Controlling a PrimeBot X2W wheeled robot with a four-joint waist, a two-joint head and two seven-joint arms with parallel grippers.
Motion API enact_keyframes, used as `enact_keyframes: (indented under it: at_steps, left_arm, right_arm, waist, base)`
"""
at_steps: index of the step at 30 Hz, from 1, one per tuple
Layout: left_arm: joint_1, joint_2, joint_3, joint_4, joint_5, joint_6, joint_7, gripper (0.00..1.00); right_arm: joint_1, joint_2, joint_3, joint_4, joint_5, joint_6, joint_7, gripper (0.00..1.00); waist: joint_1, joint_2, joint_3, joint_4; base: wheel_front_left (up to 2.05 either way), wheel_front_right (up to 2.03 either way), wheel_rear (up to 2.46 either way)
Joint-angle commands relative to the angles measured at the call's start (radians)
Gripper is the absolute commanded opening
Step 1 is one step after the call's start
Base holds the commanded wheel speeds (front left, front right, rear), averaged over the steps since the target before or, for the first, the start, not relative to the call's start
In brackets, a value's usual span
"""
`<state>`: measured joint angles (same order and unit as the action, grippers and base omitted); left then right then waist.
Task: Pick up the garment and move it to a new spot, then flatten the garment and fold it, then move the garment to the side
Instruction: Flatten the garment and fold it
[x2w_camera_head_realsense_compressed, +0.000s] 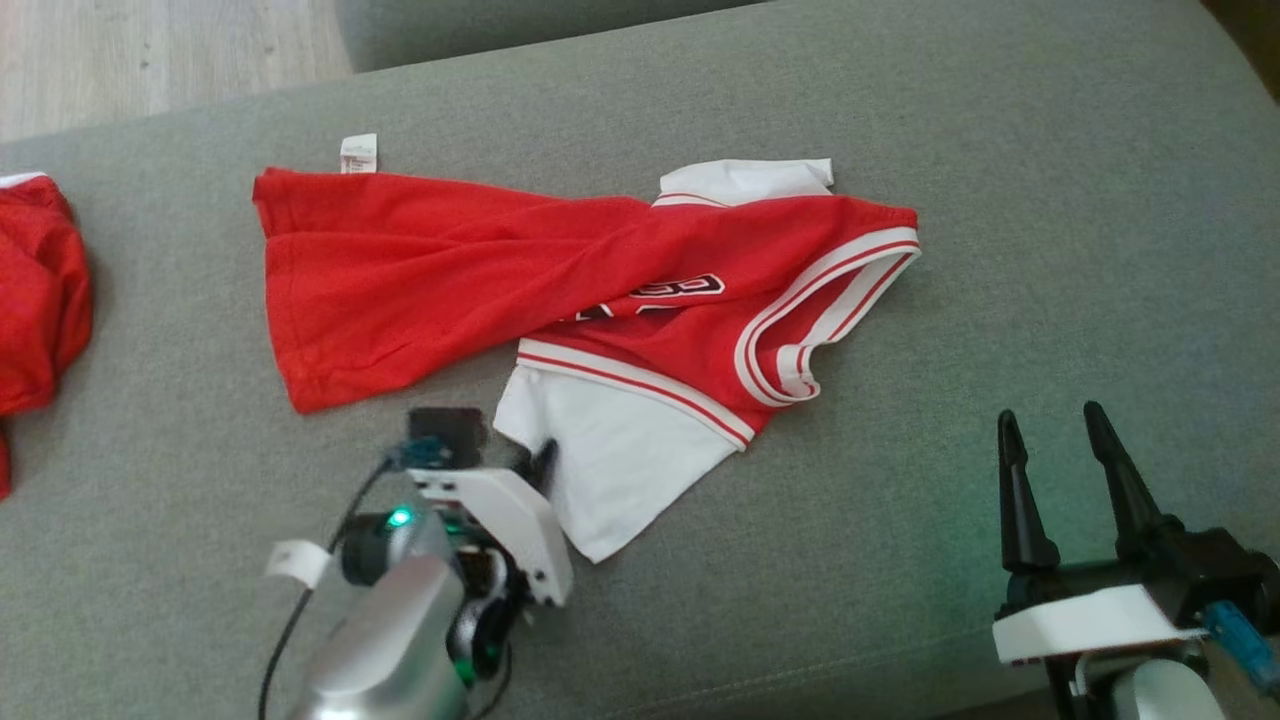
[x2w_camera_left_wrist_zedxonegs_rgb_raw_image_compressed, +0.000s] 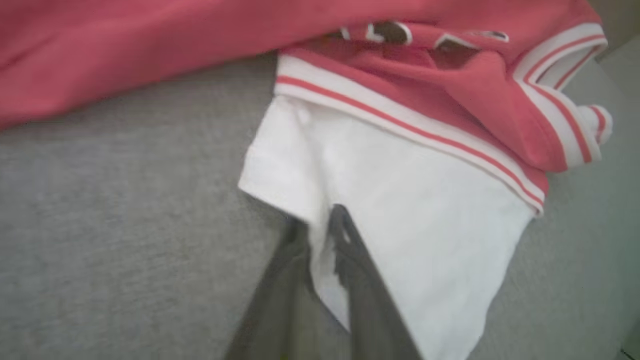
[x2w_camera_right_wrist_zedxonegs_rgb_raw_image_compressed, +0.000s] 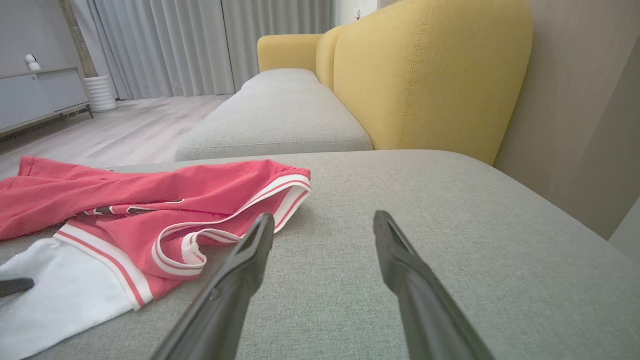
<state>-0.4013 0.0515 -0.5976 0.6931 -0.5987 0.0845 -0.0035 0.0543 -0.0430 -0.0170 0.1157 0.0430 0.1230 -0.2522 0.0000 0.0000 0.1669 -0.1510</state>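
Red garment (x2w_camera_head_realsense_compressed: 400, 270), white sleeves (x2w_camera_head_realsense_compressed: 620, 460); grey cushion (x2w_camera_head_realsense_compressed: 1000, 200).

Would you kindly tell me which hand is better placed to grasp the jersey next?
Left. The left hand straddles the edge of the white sleeve of the jersey. The right hand stands open over bare grey cushion, apart from the cloth.

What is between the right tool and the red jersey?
Just bare grey cushion lies between the right tool and the jersey. The head view shows it.
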Motion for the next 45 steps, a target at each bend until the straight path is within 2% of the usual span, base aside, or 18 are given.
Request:
enact_keyframes:
  at_steps: [1, 6, 11, 17, 19, 20, 21, 22, 25, 28, 30, 34, 35, 36, 38, 42, 45]
  left_arm:
    - [0.007, -0.001, -0.02, 0.013, -0.011, -0.019, 0.032, 0.0]
    - [0.008, -0.001, -0.116, -0.045, -0.045, -0.058, 0.042, 0.0]
    - [0.018, -0.001, -0.225, -0.2, -0.075, -0.08, 0.07, 0.0]
    - [0.017, -0.001, -0.384, -0.38, -0.138, -0.077, 0.102, 0.0]
    - [0.02, -0.001, -0.42, -0.413, -0.18, -0.051, 0.089, 0.0]
    - [0.016, -0.001, -0.442, -0.418, -0.189, -0.037, 0.085, 0.33]
    - [0.007, -0.001, -0.463, -0.416, -0.189, -0.024, 0.081, 0.96]
    - [-0.001, -0.001, -0.478, -0.408, -0.188, -0.009, 0.075, 1.0]
    - [-0.016, -0.001, -0.501, -0.382, -0.193, 0.027, 0.06, 1.0]
    - [-0.026, 0.002, -0.508, -0.358, -0.179, 0.042, 0.058, 1.0]
    - [-0.024, 0.031, -0.505, -0.356, -0.168, 0.056, 0.055, 1.0]
    - [0.01, 0.137, -0.463, -0.421, -0.163, 0.115, 0.044, 1.0]
    - [0.021, 0.17, -0.449, -0.447, -0.159, 0.139, 0.041, 1.0]
    - [0.043, 0.241, -0.424, -0.505, -0.144, 0.193, 0.038, 1.0]
    - [0.071, 0.306, -0.386, -0.567, -0.145, 0.249, 0.035, 1.0]
    - [0.122, 0.419, -0.293, -0.637, -0.161, 0.351, 0.025, 1.0]
    - [0.137, 0.461, -0.241, -0.612, -0.183, 0.384, 0.016, 1.0]
  right_arm:
    - [-0.032, -0.007, 0.019, -0.028, 0.003, 0.008, -0.01, 1.0]
    - [-0.029, -0.007, 0.018, -0.024, 0.011, 0.008, -0.01, 1.0]
    - [-0.026, -0.007, 0.028, -0.019, 0.018, 0.008, -0.01, 1.0]
    - [-0.027, -0.007, 0.048, -0.012, 0.031, 0.008, -0.01, 1.0]
    - [-0.03, -0.007, 0.049, -0.011, 0.033, 0.008, -0.01, 1.0]
    - [-0.031, -0.007, 0.051, -0.008, 0.034, 0.008, -0.01, 1.0]
    - [-0.032, -0.007, 0.053, -0.006, 0.034, 0.008, -0.01, 1.0]
    - [-0.033, -0.007, 0.053, -0.003, 0.035, 0.008, -0.01, 1.0]
    - [-0.03, -0.007, 0.043, -0.003, 0.042, 0.008, -0.01, 1.0]
    - [-0.025, -0.007, 0.04, -0.002, 0.043, 0.008, -0.01, 1.0]
    - [-0.02, -0.007, 0.036, 0.0, 0.045, 0.008, -0.01, 1.0]
    - [-0.007, -0.007, 0.019, -0.001, 0.048, 0.008, -0.01, 1.0]
    - [-0.005, -0.007, 0.015, -0.002, 0.049, 0.008, -0.01, 1.0]
    - [0.0, -0.007, 0.009, -0.005, 0.051, 0.008, -0.01, 1.0]
    - [0.005, -0.007, 0.007, -0.006, 0.051, 0.008, -0.01, 1.0]
    - [0.008, -0.007, 0.006, -0.01, 0.049, 0.008, -0.01, 1.0]
    - [0.001, -0.007, 0.017, -0.012, 0.046, 0.008, -0.01, 1.0]
  waist:
    - [0.0, 0.0, -0.003, -0.001]
    - [0.0, 0.0, -0.017, 0.0]
    - [0.0, 0.0, -0.029, -0.007]
    - [0.0, 0.0, -0.032, -0.04]
    - [0.0, 0.0, -0.028, -0.052]
    - [0.0, 0.0, -0.025, -0.059]
    - [0.0, 0.0, -0.023, -0.067]
    - [0.0, 0.0, -0.021, -0.074]
    - [0.0, 0.0, -0.02, -0.081]
    - [0.0, 0.0, -0.021, -0.083]
    - [0.0, 0.0, -0.025, -0.081]
    - [0.0, 0.0, -0.039, -0.065]
    - [0.0, 0.0, -0.043, -0.06]
    - [0.0, 0.0, -0.049, -0.047]
    - [0.0, 0.0, -0.055, -0.035]
    - [0.0, 0.0, -0.059, -0.009]
    - [0.0, 0.0, -0.051, 0.004]
  base:
    - [0.0, 0.0, 0.0]
    - [0.0, 0.0, 0.0]
    - [0.0, 0.0, 0.0]
    - [0.0, 0.0, 0.0]
    - [0.0, 0.0, 0.0]
    - [0.0, 0.0, 0.0]
    - [0.0, 0.0, 0.0]
    - [0.0, 0.0, 0.0]
    - [0.0, 0.0, 0.0]
    - [0.0, 0.0, 0.0]
    - [0.0, 0.0, 0.0]
    - [0.0, 0.0, 0.0]
    - [0.0, 0.0, 0.0]
    - [0.0, 0.0, 0.0]
    - [0.0, 0.0, 0.0]
    - [0.0, 0.0, 0.0]
    - [0.0, 0.0, 0.0]
